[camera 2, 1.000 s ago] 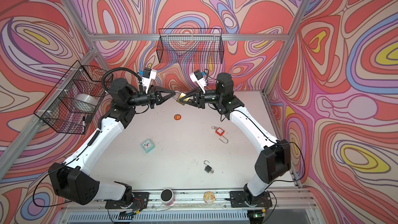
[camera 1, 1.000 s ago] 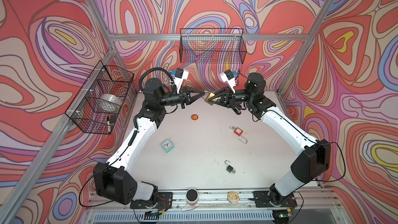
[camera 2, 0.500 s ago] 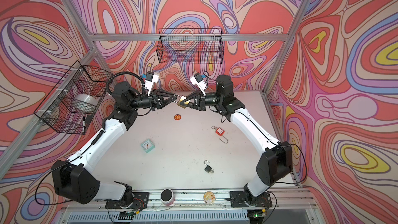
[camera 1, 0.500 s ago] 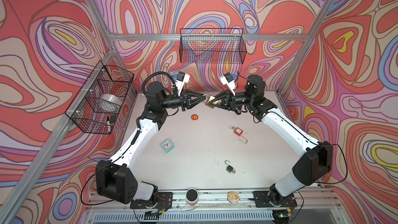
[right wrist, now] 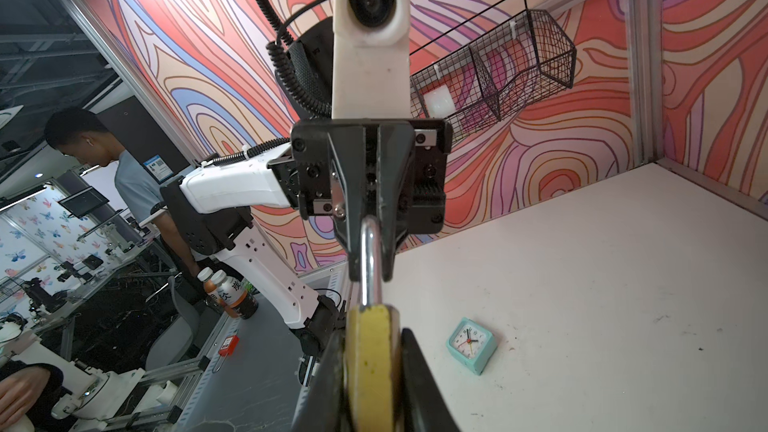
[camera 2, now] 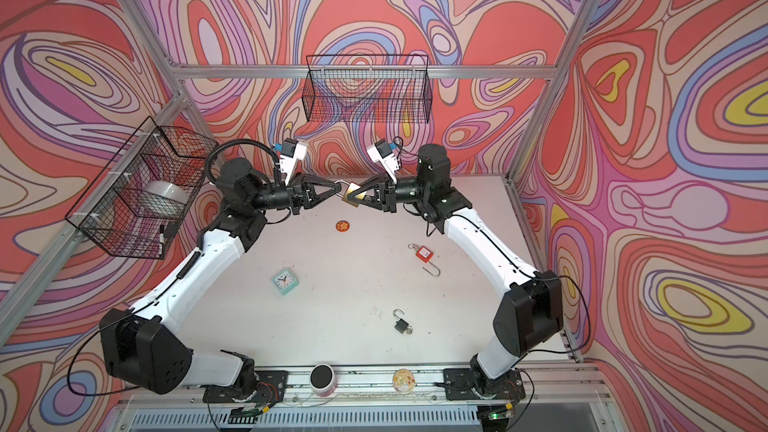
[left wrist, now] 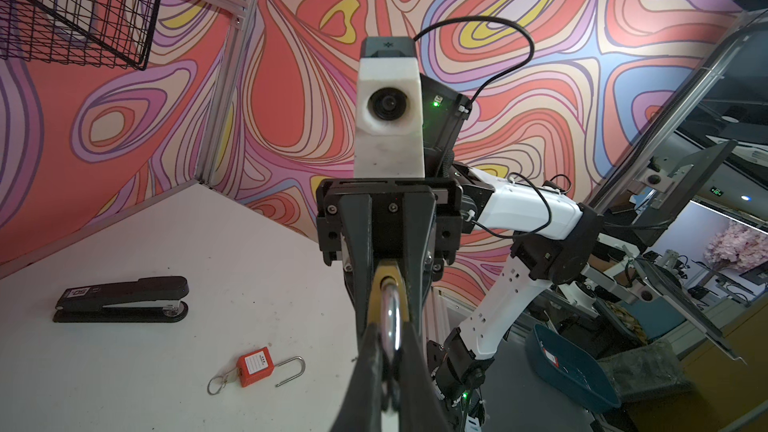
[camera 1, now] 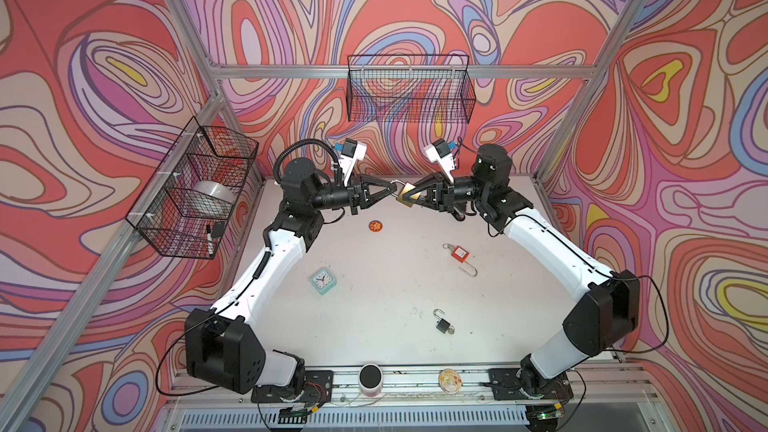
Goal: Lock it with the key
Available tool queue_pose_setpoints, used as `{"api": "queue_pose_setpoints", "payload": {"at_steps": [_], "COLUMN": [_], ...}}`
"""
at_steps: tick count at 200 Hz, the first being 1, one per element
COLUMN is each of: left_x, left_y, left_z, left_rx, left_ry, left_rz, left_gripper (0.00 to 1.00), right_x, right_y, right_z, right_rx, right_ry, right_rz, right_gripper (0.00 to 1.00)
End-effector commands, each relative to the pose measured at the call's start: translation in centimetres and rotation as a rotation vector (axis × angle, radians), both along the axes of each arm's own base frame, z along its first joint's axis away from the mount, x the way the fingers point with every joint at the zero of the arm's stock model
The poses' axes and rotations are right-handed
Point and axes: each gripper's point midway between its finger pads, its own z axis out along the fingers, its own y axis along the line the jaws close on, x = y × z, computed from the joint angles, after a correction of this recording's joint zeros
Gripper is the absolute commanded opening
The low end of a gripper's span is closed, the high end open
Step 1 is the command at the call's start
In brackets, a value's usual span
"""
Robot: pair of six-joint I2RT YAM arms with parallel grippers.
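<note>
Held clear of the tabletop (camera 1: 395, 284), close to its rear edge and below the rear basket (camera 1: 409, 89): one brass padlock (camera 1: 403, 199), tilted. Pinched at the silver shackle (right wrist: 368, 259) by the left claw (camera 1: 392, 190), closed tight; gripped at the brass body by the right claw (camera 1: 410, 199), closed down onto it. Claw tips almost nose to nose in both top views.

Open room: broad bare middle of the tabletop, between clock and red padlock; bare ground also toward the front edge, apart from the black padlock.

Counted:
- Padlocks, three: the brass one aloft; a red padlock (camera 1: 458, 252) right of centre, shackle swung open, ring at its base; a small black padlock (camera 1: 443, 324) nearer the front, shackle also open.
- Clock (camera 1: 323, 280), one, teal, left of centre.
- Orange disc (camera 1: 376, 225), one, on the tabletop beneath the claws.
- Stapler (left wrist: 120, 299), one, black, seen whole only in the left wrist view.
- Wire baskets, two: the rear one and a side basket (camera 1: 195, 189) on the left wall.
</note>
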Motion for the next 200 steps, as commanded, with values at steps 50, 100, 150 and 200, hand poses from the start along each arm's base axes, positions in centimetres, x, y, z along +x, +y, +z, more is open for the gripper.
{"api": "queue_pose_setpoints", "payload": {"at_steps": [50,100,150,200], "left_x": [1.5,1.0,0.6,0.5], "left_y": [2.5,2.6,2.6,2.6], "left_z": [2.8,2.9,2.8,2.7], "left_rx": [-0.154,-0.138,-0.135,-0.132], "left_ry": [-0.032,-0.031,-0.028,-0.022], "left_rz": [0.07,0.06,0.059,0.058], "left_gripper": [0.0,0.0,0.0,0.0], "right_x": [-0.4,-0.2,1.3,2.0], "right_y": [-1.0,-2.2,-2.2,-1.9], "right_z": [-0.4,-0.3,0.2,0.8], "right_rx": [0.027,0.032,0.058,0.084], "right_ry": [-0.007,-0.012,-0.021,-0.018], "right_rz": [-0.01,-0.032,-0.054,-0.032], "right_gripper": [0.49,0.5,0.42,0.26]}}
